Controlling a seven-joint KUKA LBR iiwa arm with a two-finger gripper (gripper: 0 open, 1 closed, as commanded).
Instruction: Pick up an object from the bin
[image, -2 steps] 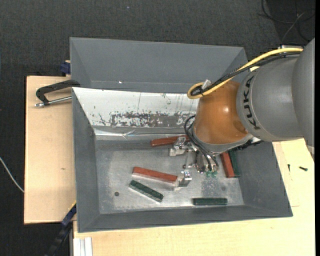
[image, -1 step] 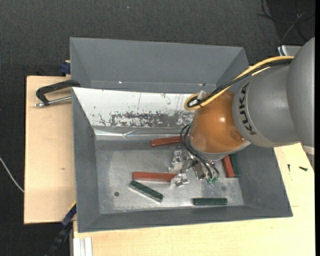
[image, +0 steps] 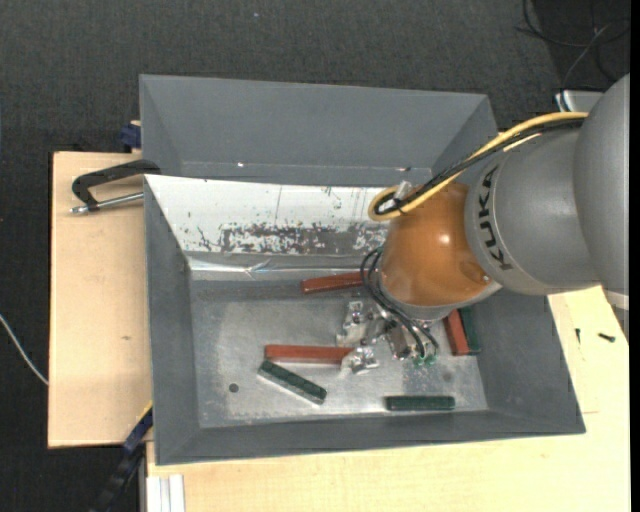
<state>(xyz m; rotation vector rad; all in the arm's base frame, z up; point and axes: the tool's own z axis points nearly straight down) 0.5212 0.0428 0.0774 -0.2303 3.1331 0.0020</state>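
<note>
Reddish-brown flat bar (image: 303, 353), lying flat on the floor of the grey metal bin (image: 166, 320), about midway between the bin's front and back walls, long side roughly parallel to the bin's front wall. Tool (image: 364, 345) low over the bin floor, at that bar's end nearer the bin's right wall, just beside it or touching it; impossible to tell which. Tool's state, released or clenched, likewise impossible to tell. Rounded orange wrist cover (image: 432, 258) and thick grey arm (image: 560, 200) above the tool, reaching in over the bin's right rim, with a yellow cable (image: 470, 158) looping across the cover. Dark green flat bar (image: 292, 382), lying askew, closer to the bin's front wall, near the first bar yet apart from it. Second dark green bar (image: 420, 403) along the bin's front wall, toward its right corner. Another reddish-brown bar (image: 333, 284) at the foot of the bin's back wall, one end hidden beneath the orange cover. Red-and-green bar (image: 461, 333) near the bin's right wall, partly hidden by the arm.
</note>
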